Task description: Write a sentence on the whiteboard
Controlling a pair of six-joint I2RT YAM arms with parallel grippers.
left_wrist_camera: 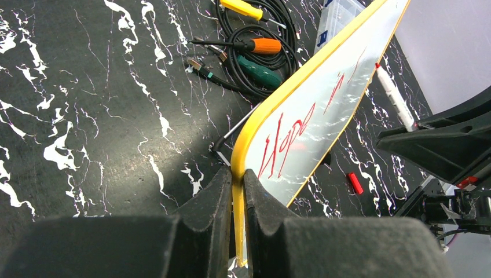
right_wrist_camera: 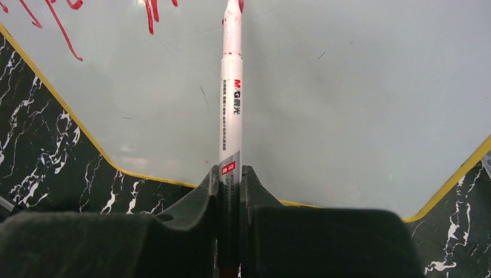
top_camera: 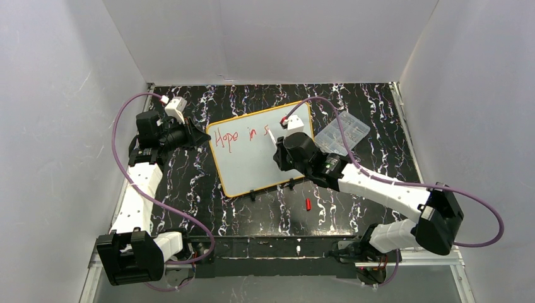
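On the marbled table [top_camera: 189,186] my left gripper [left_wrist_camera: 235,176] pinches the yellow rim of the whiteboard [top_camera: 255,169] while my right gripper [right_wrist_camera: 230,175] clamps the marker [right_wrist_camera: 231,98], tip at the half-written sentence [top_camera: 243,136] — press too hard, or let that rim slip, and the board may skid, smearing red strokes.

Tally across the surface [top_camera: 208,202]: one whiteboard [top_camera: 252,167], one marker [right_wrist_camera: 231,104], one loose red cap [top_camera: 308,204], one clear plastic box [top_camera: 342,133] and one coil of black cable [left_wrist_camera: 291,40]. Hand tools come to three: a yellow-handled tool [left_wrist_camera: 243,8], an orange-handled tool [left_wrist_camera: 263,46] and a green-handled tool [left_wrist_camera: 260,72]. Arms come to two, left arm [top_camera: 135,202] and right arm [top_camera: 378,186]; the sentence [top_camera: 243,137] shows two whole words plus one lone letter.
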